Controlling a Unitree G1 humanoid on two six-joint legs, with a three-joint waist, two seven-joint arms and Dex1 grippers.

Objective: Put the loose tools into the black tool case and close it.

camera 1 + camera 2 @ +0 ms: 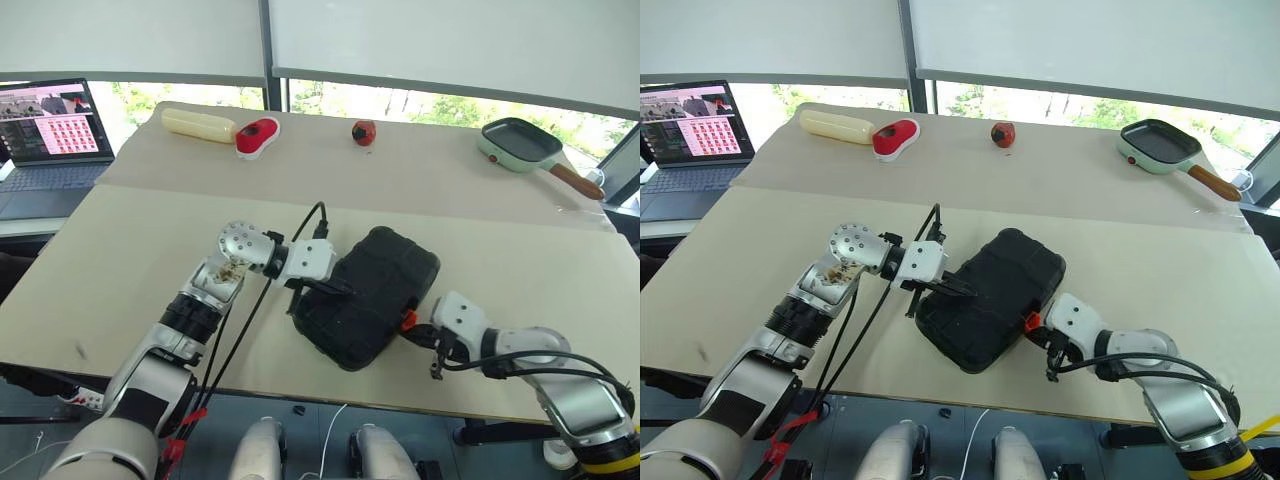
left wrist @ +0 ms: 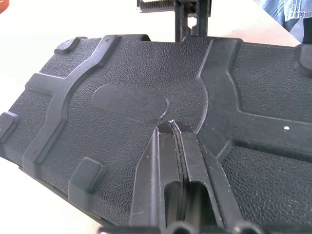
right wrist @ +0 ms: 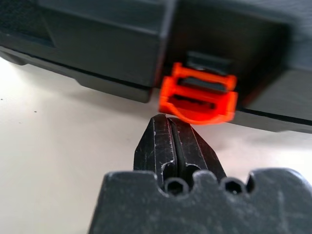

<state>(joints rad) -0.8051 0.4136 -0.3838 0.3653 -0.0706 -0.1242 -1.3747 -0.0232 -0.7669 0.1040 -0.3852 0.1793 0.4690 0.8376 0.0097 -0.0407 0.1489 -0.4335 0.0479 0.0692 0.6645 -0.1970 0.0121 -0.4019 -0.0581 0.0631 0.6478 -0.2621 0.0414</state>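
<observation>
Closed black tool case (image 1: 368, 297) on table (image 1: 150, 260), left hand (image 2: 176, 141) pinched shut on its lid, right hand (image 3: 170, 127) pinched shut at orange latch (image 3: 199, 95), green pan (image 1: 520, 143) at two o'clock

A pale beige surface (image 1: 150, 260) stands before wide windows (image 1: 400, 100) with white blinds (image 1: 450, 40) half down; daylight and greenery show beyond.
</observation>
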